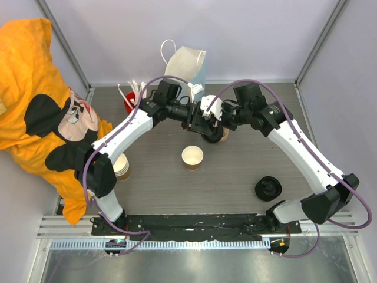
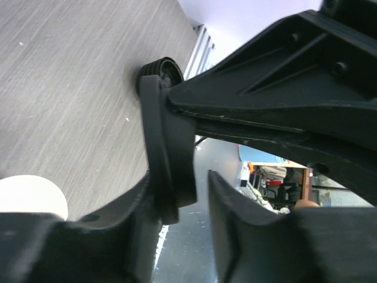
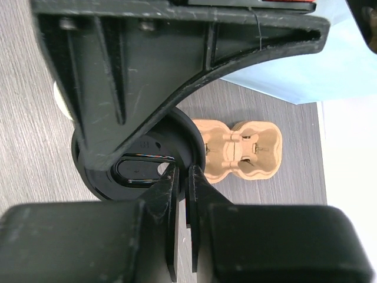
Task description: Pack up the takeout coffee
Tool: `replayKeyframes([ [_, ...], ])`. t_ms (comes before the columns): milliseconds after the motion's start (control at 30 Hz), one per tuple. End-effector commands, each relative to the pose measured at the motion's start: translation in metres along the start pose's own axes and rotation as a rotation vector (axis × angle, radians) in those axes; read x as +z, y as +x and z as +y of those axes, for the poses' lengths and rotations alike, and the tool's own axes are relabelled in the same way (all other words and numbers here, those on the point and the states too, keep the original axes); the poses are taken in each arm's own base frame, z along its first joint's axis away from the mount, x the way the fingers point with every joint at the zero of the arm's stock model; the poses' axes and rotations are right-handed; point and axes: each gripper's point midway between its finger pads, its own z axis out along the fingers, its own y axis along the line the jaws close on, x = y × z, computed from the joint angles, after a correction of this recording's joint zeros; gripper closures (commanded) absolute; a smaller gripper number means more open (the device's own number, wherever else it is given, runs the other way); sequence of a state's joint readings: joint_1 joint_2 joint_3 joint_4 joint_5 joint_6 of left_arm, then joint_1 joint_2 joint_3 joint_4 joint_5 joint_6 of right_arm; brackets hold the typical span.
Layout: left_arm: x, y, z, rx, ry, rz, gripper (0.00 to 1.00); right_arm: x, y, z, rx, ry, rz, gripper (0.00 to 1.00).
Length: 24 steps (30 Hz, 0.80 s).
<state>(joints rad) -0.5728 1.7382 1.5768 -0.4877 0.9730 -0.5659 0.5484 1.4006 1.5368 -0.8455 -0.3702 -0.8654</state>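
Note:
No lidded cup is in view. A tan paper cup (image 1: 192, 157) stands open and lidless at mid table. Both grippers meet just behind it. My right gripper (image 1: 215, 126) (image 3: 184, 177) is shut on the rim of a round black lid (image 1: 212, 137) (image 3: 138, 171) and holds it above the table. My left gripper (image 1: 198, 124) (image 2: 197, 200) is open; the lid (image 2: 168, 141) stands edge-on between its fingers, against the left one, with a gap to the right one. The pale blue paper bag (image 1: 187, 66) stands at the back, also seen in the right wrist view (image 3: 330, 71).
A tan cardboard cup carrier (image 3: 241, 150) lies beside the lid. A stack of lidless cups (image 1: 121, 167) stands at the left. Loose black lids (image 1: 268, 188) (image 2: 160, 68) lie at the front right. A red container (image 1: 130, 101) sits at the back left, with yellow cloth (image 1: 35, 88) beyond.

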Motion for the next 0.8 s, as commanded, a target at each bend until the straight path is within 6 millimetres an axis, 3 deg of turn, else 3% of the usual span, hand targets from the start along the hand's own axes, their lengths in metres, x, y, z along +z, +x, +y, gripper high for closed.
replayKeyframes([
  [0, -0.016, -0.006, -0.036, 0.099, 0.099, -0.032, 0.52, 0.002, -0.008, -0.002, -0.012, 0.010, -0.027, 0.94],
  [233, -0.026, -0.012, -0.032, 0.101, 0.090, -0.062, 0.30, -0.002, -0.010, -0.003, -0.013, 0.007, -0.022, 0.98],
  [400, -0.047, -0.022, -0.017, 0.141, 0.019, -0.115, 0.11, -0.012, -0.017, -0.005, -0.021, 0.013, -0.025, 0.98],
  [567, -0.082, -0.032, 0.002, 0.200, -0.127, -0.178, 0.03, -0.018, -0.019, -0.005, -0.014, 0.009, -0.013, 0.99],
  [600, -0.089, -0.035, 0.006, 0.307, -0.178, -0.178, 0.02, -0.017, -0.017, -0.004, -0.006, 0.005, -0.007, 0.99],
  [667, -0.102, -0.032, 0.012, 0.383, -0.274, -0.181, 0.01, -0.014, -0.013, -0.002, 0.012, -0.005, 0.006, 0.99],
  [700, -0.108, -0.026, 0.029, 0.443, -0.355, -0.160, 0.01, -0.009, -0.009, 0.000, 0.036, -0.012, 0.019, 0.99],
  [767, -0.120, -0.020, 0.039, 0.529, -0.439, -0.155, 0.00, -0.004, -0.005, 0.003, 0.063, -0.032, 0.037, 0.99],
])
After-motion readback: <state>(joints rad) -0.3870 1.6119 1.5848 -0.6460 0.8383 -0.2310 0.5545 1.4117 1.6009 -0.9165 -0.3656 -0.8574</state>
